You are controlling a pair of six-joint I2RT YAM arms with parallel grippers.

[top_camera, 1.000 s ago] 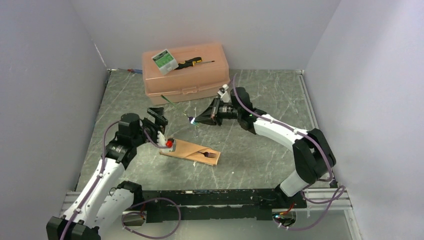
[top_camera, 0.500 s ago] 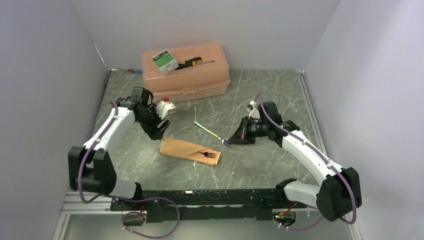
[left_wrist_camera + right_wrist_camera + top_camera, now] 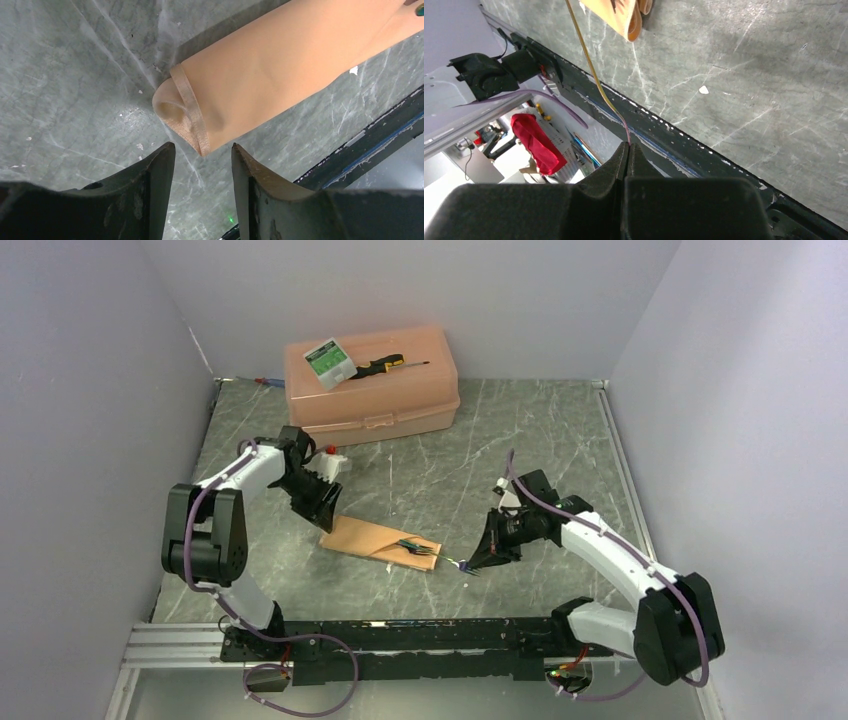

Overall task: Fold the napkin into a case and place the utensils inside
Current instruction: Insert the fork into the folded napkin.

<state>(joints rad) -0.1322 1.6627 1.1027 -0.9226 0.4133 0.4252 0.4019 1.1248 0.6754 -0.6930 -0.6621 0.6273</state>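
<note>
The peach-orange napkin lies folded as a narrow case point(image 3: 368, 536) mid-table, with a dark fork point(image 3: 415, 548) resting at its right end. My left gripper point(image 3: 325, 508) hovers at the case's left end. In the left wrist view its jaws point(image 3: 202, 147) stand open with a gap, the case's point(image 3: 270, 75) hemmed corner just at the fingertips, not pinched. My right gripper point(image 3: 480, 560) sits just right of the case, shut point(image 3: 628, 146) on a thin utensil point(image 3: 594, 75) that reaches toward the case's open end point(image 3: 626, 15).
A rigid peach plastic box point(image 3: 375, 390) stands at the back, carrying a screwdriver point(image 3: 385, 365) and a small green-and-white pack point(image 3: 329, 361). A small white red-capped piece is part of the left gripper's mount. The black base rail point(image 3: 420, 635) runs along the near edge.
The left gripper moved down to the case's left end and its jaws narrowed. The right gripper carried the thin utensil forward to the case's right end.
</note>
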